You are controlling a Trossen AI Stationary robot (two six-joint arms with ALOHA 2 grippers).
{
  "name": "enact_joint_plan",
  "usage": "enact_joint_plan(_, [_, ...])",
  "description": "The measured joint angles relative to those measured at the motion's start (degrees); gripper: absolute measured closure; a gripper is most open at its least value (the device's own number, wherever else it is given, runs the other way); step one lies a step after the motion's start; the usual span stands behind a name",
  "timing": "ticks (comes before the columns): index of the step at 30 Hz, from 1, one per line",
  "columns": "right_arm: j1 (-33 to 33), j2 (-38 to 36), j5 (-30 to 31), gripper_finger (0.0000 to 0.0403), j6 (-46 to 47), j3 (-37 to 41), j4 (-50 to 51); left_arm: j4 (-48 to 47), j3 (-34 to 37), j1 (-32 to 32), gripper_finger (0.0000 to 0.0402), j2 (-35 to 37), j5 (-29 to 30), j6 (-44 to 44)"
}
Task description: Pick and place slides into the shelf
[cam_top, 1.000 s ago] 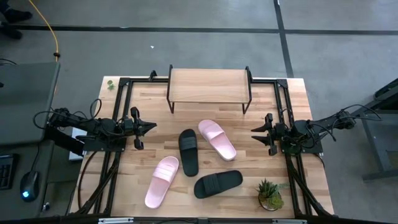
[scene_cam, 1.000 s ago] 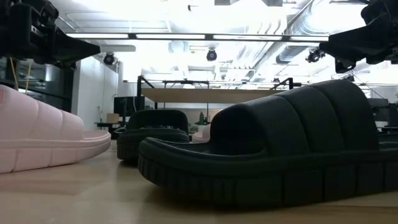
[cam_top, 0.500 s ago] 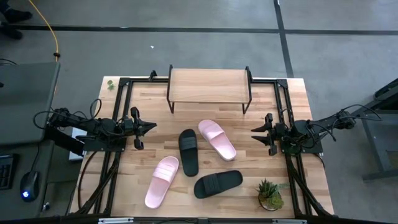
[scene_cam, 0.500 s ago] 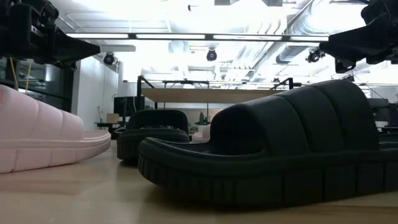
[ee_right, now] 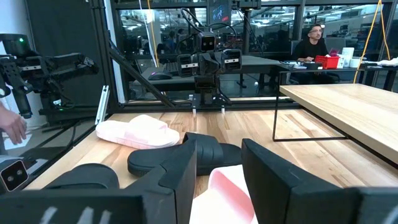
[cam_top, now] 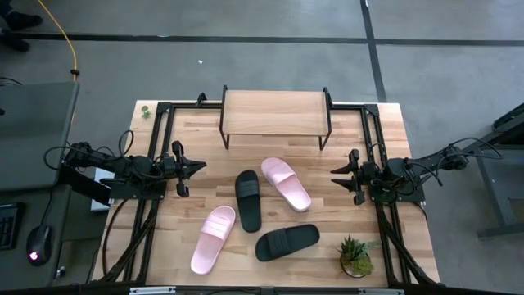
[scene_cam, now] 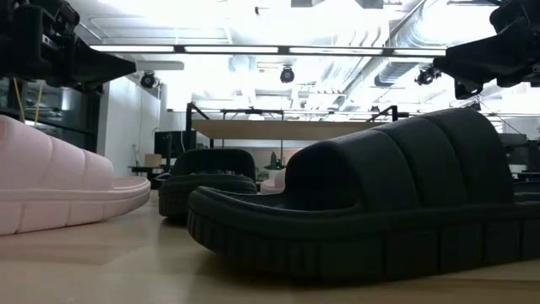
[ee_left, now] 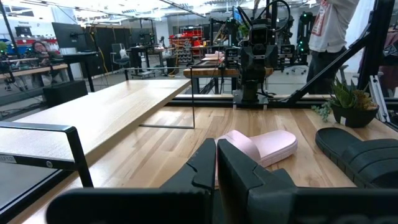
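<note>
Slides all four on the table, none shelved: pink slide [cam_top: 286, 183] and black slide [cam_top: 248, 200] mid-table, near pink [cam_top: 213, 238] and near black [cam_top: 286, 242] toward the front edge. Shelf [cam_top: 274, 112] stands bare at the back. Nothing picked yet, I'd say. Left gripper [cam_top: 199, 166] hangs at its side, fingers pressed together; right gripper [cam_top: 335, 170] opposite, fingers parted. Next call: reach for a slide and grip its strap. Plant [cam_top: 355, 256] by the near black could crowd the right arm.
</note>
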State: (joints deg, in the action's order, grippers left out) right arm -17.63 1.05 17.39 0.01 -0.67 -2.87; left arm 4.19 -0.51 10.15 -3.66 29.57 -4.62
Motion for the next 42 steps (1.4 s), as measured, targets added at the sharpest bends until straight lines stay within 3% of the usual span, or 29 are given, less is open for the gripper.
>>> enact_joint_plan(42, [0.01,0.0,0.02,0.0284,0.01,-0.01,-0.03,0.0,0.0,-0.02,0.0396,-0.02,0.91,-2.54])
